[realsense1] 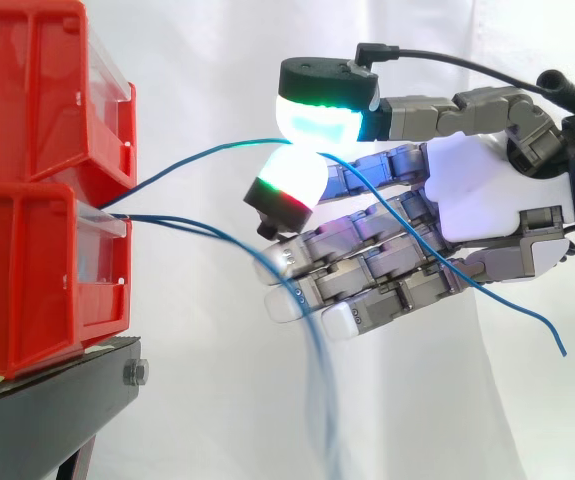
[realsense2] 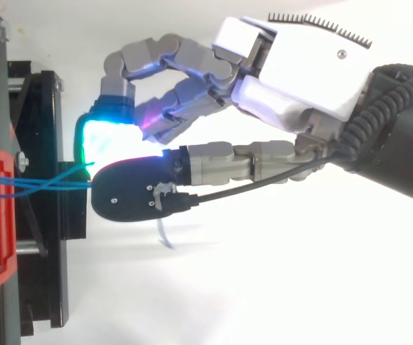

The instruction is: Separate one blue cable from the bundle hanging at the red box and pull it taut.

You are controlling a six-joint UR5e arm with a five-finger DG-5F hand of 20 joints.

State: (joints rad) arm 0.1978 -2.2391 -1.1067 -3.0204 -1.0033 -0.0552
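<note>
Hand (realsense1: 487, 195) of mine reaches level toward the red box (realsense1: 27, 270), thumb and one finger pinching a blue cable (realsense1: 202, 155). It runs nearly level from box to pinch, then trails down-right across my palm. Below my fingers hangs the bundle (realsense1: 317, 380).

Lab (white curtain (realsense1: 217, 60), red bins (realsense1: 27, 120))

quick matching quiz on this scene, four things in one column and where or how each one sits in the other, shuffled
Things:
1 pinched blue cable
2 loose blue cables
3 red bins
4 black stand

Places or states:
a under the bins
b between two pads of the hand
c hanging down slack
d stacked at the side view's left

Pairs: 1-b, 2-c, 3-d, 4-a
</note>
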